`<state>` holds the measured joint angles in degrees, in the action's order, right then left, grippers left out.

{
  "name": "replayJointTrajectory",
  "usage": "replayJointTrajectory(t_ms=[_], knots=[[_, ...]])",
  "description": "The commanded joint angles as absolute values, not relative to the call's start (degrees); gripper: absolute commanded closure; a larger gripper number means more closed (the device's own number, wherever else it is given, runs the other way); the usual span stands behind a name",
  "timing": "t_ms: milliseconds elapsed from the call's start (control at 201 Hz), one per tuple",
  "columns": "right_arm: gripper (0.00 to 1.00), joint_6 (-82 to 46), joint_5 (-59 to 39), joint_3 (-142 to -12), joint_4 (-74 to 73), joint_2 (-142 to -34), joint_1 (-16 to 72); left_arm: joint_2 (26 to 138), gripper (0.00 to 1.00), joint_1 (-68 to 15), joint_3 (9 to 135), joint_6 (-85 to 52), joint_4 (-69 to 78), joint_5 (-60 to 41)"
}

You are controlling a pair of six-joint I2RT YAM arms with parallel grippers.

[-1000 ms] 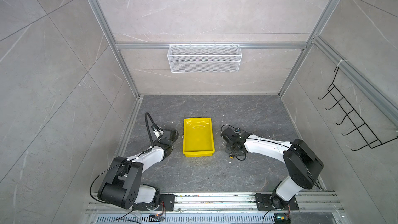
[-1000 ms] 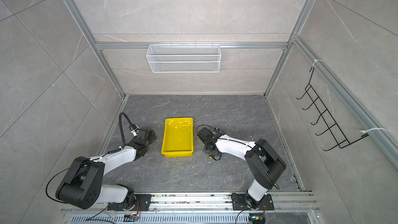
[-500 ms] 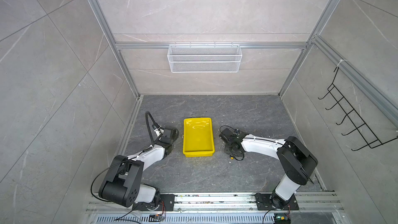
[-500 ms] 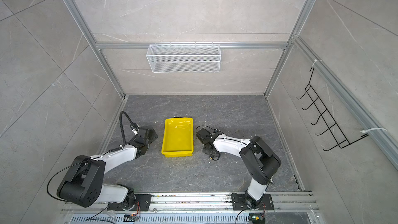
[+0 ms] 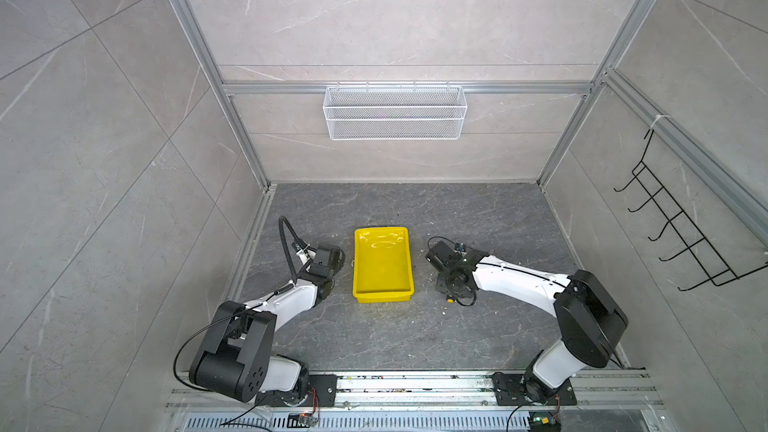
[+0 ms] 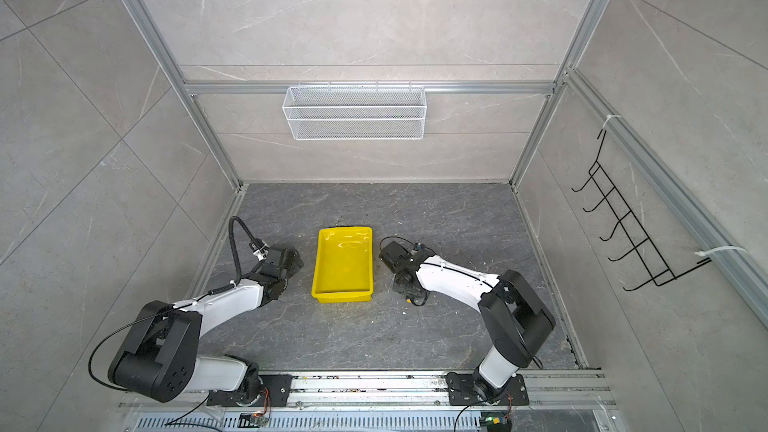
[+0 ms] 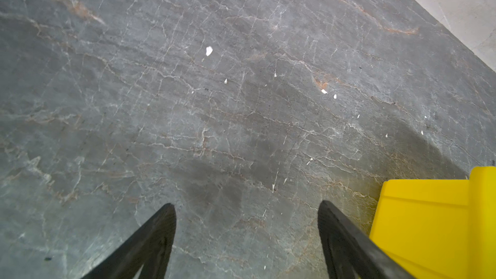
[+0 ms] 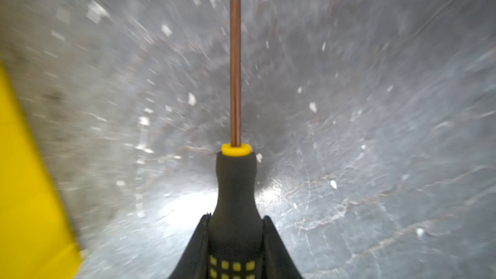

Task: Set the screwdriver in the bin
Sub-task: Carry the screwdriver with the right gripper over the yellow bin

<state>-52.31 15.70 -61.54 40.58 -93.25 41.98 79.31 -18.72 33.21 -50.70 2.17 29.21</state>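
Nearest the camera head, the left arm (image 5: 286,297) and right arm (image 5: 511,280) reached forward from the rail, one to either long side of the bin (image 5: 382,261).

The right gripper (image 8: 236,217) was closed on the screwdriver (image 8: 235,183). Its fingers (image 8: 271,237) clamped the black handle on both sides, and the thin shaft ran straight out ahead of them. The screwdriver was outside the bin, just beside the long wall on the right arm's side, and that yellow wall (image 8: 24,183) showed at the edge of the right wrist view. That view was blurred, so it could not be determined whether the tool was clear of the worktop (image 5: 415,209).

The left gripper (image 7: 247,206) stood open with only bare worktop between its fingers. It was close beside the opposite long wall of the bin (image 7: 429,224) and apart from it.

The bin lay flat on the worktop in both top views (image 6: 343,261), with nothing inside it.

Beyond the bin, a white wire basket (image 5: 395,114) hung on the rear wall. A black hook rack (image 5: 681,238) was fixed to the side wall on the right arm's side of the bin.
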Motion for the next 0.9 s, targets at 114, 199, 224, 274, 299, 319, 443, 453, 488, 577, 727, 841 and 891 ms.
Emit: replayJointTrajectory(t_ms=[114, 199, 224, 274, 299, 319, 443, 453, 488, 577, 727, 841, 891], knots=[[0.87, -46.7, 18.0, -77.9, 44.9, -94.9, 42.8, 75.0, 0.15, -18.8, 31.3, -59.3, 0.9, 34.2], [0.86, -46.5, 15.1, -84.1, 42.5, -99.7, 44.1, 73.7, 0.16, -18.8, 28.5, -62.5, 3.8, 35.2], [0.86, -46.5, 14.2, -86.2, 42.0, -101.6, 44.5, 73.4, 0.16, -18.8, 27.6, -63.2, 4.9, 35.2], [0.86, -46.7, 12.8, -90.7, 42.0, -105.7, 45.6, 72.8, 0.17, -18.8, 25.9, -64.6, 7.2, 34.9], [0.86, -46.7, 12.3, -93.0, 42.3, -107.7, 46.1, 72.7, 0.18, -18.8, 25.3, -65.1, 8.3, 34.9], [0.86, -46.9, 11.9, -94.9, 42.5, -109.4, 46.6, 72.7, 0.18, -18.8, 24.8, -65.4, 9.3, 34.9], [0.86, -48.2, 9.5, -104.5, 44.0, -119.0, 49.2, 73.4, 0.21, -18.7, 24.1, -67.1, 9.8, 36.2], [0.86, -48.3, 9.3, -105.2, 44.0, -119.7, 49.5, 73.5, 0.21, -18.8, 24.2, -67.1, 9.7, 36.2], [0.86, -48.7, 8.7, -107.3, 44.4, -121.8, 50.2, 73.7, 0.22, -18.6, 24.4, -67.1, 9.6, 36.1], [0.86, -49.6, 7.5, -111.0, 44.7, -126.1, 51.3, 74.2, 0.22, -18.6, 25.1, -66.4, 9.3, 35.7], [0.86, -51.5, 3.4, -111.8, 43.3, -130.1, 51.7, 74.4, 0.22, -18.5, 25.5, -66.1, 9.0, 35.3], [0.86, -52.1, 1.7, -111.9, 42.6, -131.8, 51.7, 74.8, 0.22, -18.6, 25.7, -66.0, 9.1, 34.7], [0.86, -52.2, 1.6, -112.0, 42.5, -132.1, 51.7, 75.0, 0.22, -18.5, 25.9, -65.8, 9.2, 34.5]])
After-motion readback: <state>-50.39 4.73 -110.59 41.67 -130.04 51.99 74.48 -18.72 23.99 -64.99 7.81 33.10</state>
